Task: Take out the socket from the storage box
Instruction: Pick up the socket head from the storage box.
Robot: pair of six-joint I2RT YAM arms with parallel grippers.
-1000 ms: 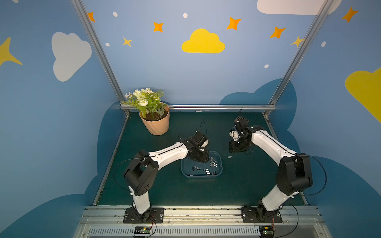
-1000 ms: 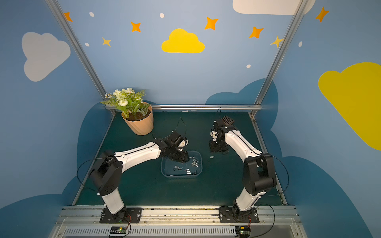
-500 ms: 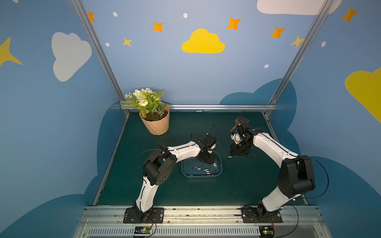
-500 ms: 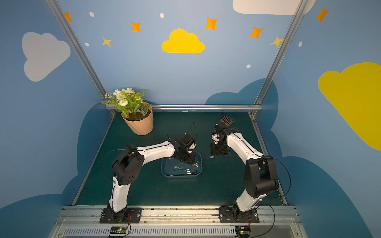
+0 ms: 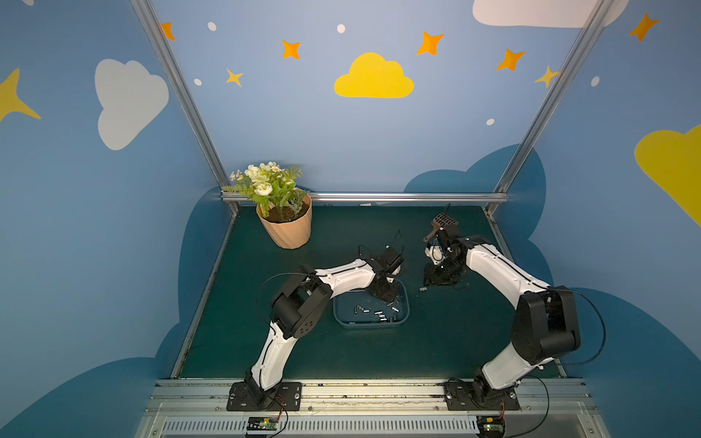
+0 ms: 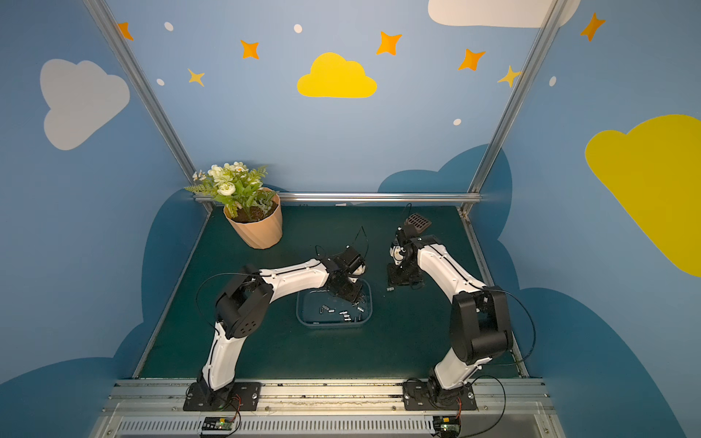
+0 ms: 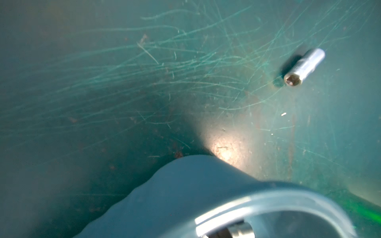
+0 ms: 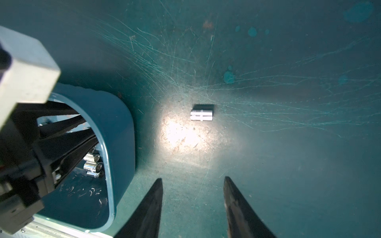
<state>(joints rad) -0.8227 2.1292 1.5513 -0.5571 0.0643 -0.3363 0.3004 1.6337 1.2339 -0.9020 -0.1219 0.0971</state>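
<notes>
Pick-up step judged in hand: left claw (image 5: 387, 299) seen inside storage box (image 5: 379, 325) among loose sockets (image 5: 379, 314), grip cannot be told. Right claw (image 8: 192, 178) spread, empty, near socket (image 8: 201, 115) lying on tabletop (image 5: 265, 322). Next: secure pinch, lift out needed.

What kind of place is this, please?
Probably a robot test cell, decorated like a nursery: blue walls with a painted yellow cloud and stars, aluminium frame posts, and two arms bolted to a front rail.

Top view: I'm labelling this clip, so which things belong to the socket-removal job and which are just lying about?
Job: storage box; sockets inside it; loose socket lying outside it.
Lying about: flowerpot with flowers.
</notes>
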